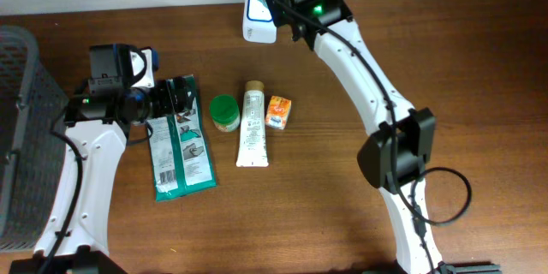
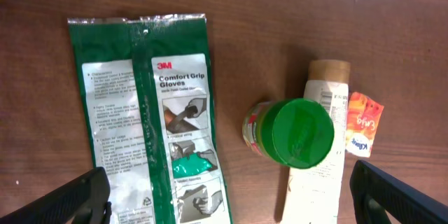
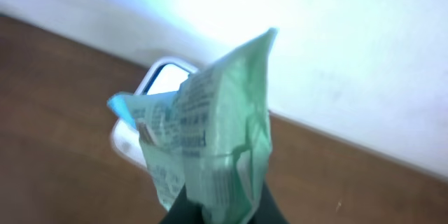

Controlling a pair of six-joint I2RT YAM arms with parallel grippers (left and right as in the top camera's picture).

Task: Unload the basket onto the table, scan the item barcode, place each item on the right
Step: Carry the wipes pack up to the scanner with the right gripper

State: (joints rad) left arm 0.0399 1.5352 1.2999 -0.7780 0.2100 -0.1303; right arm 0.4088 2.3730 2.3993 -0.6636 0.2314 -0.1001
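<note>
Right tool [image 3: 222, 211]: closed on a pale green packet [image 3: 210, 140], held upright at the far edge of the surface [image 1: 334, 214], above the white scanner [image 1: 259, 17].
Left tool [image 1: 178, 99]: jaws spread wide, holding nothing, hanging over the top end of a green glove packet [image 2: 150, 119].
Lying on the surface, in a row right of the glove packet: green-lidded jar [image 2: 294, 131], white tube [image 1: 253, 125], small orange sachet [image 1: 278, 111].
Wire basket [image 1: 21, 128]: at the left edge.
</note>
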